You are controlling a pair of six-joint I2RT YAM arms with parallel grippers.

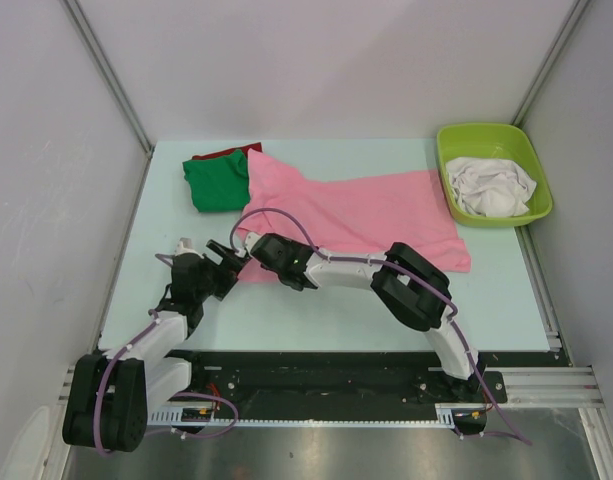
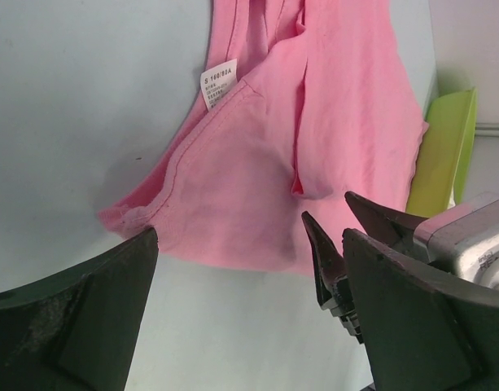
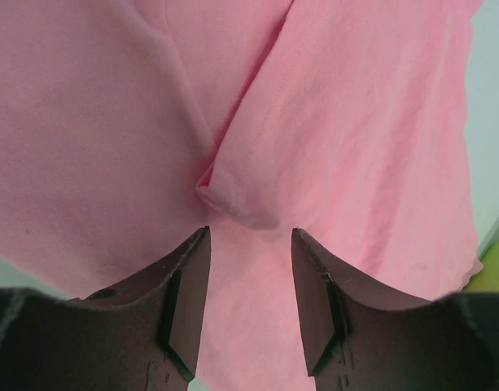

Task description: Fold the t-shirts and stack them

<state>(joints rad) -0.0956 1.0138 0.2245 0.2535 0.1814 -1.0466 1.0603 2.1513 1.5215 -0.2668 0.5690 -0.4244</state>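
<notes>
Pink t-shirt (image 1: 366, 215): spread on your desk (image 1: 316, 320).
Left pincer (image 2: 249, 244): wide open at its 8 o'clock corner.
Right pincer (image 3: 249, 236): parted, gripping nothing.

The pink t-shirt (image 1: 366, 215) is soft matt cloth, the lime-green tub (image 1: 486, 130) glossy plastic, the table (image 1: 316, 310) smooth, matt.

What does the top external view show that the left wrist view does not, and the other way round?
Only the top external view shows the green t-shirt lying partly over the red t-shirt at the far left of the table, and the white cloth inside the lime-green tub. Only the left wrist view shows the white label at the neck of the pink t-shirt. Both views show the pink t-shirt spread on the table and part of the tub.
</notes>
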